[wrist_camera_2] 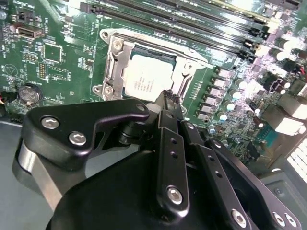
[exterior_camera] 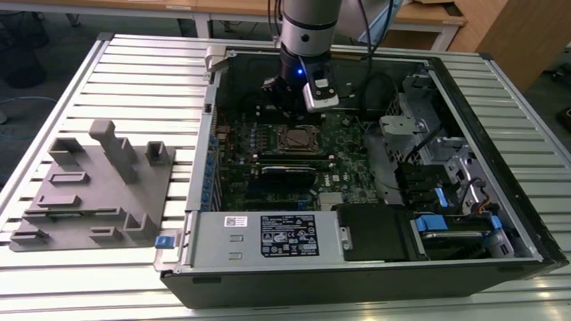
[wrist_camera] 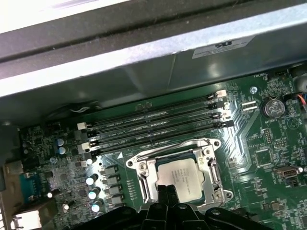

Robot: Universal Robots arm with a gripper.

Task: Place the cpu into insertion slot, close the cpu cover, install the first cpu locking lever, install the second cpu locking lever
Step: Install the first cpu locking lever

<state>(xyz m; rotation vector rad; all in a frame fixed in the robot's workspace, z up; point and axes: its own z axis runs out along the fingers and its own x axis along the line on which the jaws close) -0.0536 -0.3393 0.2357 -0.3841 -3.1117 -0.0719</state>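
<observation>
Dull silver-grey square cpu already seated in black square insertion slot; silver frame cpu cover apparently down. Black gripper hovers at socket's edge, jaws clenched, empty. Levers' state unclear.

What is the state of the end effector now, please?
End effector: closed, holding nothing, tips just above the chip sitting in its socket.

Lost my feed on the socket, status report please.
Gripper shut, empty, tips at cpu cover edge. Cpu seated in insertion slot, cover down. Nothing blocking.
</observation>
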